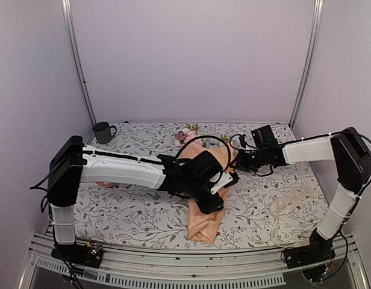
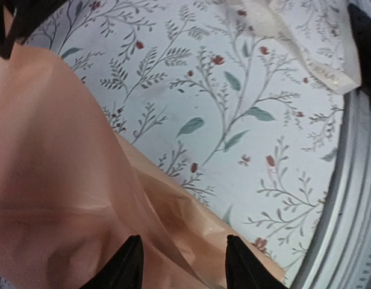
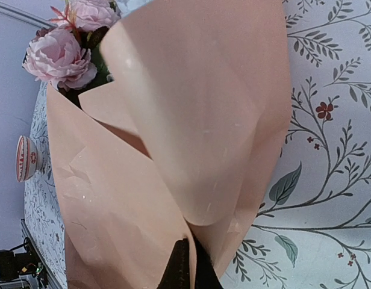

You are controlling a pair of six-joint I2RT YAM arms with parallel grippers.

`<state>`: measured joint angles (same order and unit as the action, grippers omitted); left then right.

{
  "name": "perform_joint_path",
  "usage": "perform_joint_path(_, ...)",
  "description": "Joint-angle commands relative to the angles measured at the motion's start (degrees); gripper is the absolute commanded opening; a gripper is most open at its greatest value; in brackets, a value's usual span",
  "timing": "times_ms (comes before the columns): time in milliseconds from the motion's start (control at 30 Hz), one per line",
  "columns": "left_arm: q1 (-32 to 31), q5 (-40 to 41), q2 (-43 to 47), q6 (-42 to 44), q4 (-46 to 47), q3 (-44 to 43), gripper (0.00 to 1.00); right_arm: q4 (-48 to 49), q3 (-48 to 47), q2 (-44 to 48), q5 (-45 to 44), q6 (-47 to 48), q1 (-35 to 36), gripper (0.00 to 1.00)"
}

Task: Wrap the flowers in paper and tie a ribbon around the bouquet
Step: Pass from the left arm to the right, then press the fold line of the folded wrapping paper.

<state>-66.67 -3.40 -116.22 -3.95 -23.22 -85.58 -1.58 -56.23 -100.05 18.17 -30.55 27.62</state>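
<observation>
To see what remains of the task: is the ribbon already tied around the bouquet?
No, the ribbon lies loose on the tablecloth, to the right of the bouquet and apart from it.

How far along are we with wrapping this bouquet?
Done: the paper is folded around the flowers, with pink blooms showing at the top. In hand: the right gripper is shut on the paper where its flaps overlap, and the left gripper is open over the cone's lower end. Left: the ribbon lies loose on the tablecloth, not yet tied.
</observation>
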Motion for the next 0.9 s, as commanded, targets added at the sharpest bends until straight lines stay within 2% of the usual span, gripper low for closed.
perform_joint_path(0,-1.9,-5.9,9.8,5.4,7.6,6.5,0.43,2.2,-2.7,-3.0,3.1,3.1,-0.4,0.00)
perform_joint_path(133,-0.1,-2.7,12.6,3.4,10.6,11.0,0.32,3.5,-2.8,-3.6,3.3,3.8,-0.6,0.00)
perform_joint_path(267,1.9,3.0,13.3,-0.2,11.4,13.1,0.19,3.9,-3.5,-4.2,3.6,4.3,-1.3,0.00)
perform_joint_path(367,2.8,9.2,11.4,-1.4,9.7,13.0,0.14,4.3,-4.4,-4.8,3.9,5.3,-1.5,0.00)
perform_joint_path(567,0.0,8.8,0.8,1.0,4.3,7.0,0.12,5.2,-8.0,-8.3,4.3,6.8,-1.6,0.00)
perform_joint_path(867,-3.2,7.8,-5.6,3.5,1.1,3.0,0.21,7.5,-9.5,-11.1,3.3,5.3,-1.6,0.00)
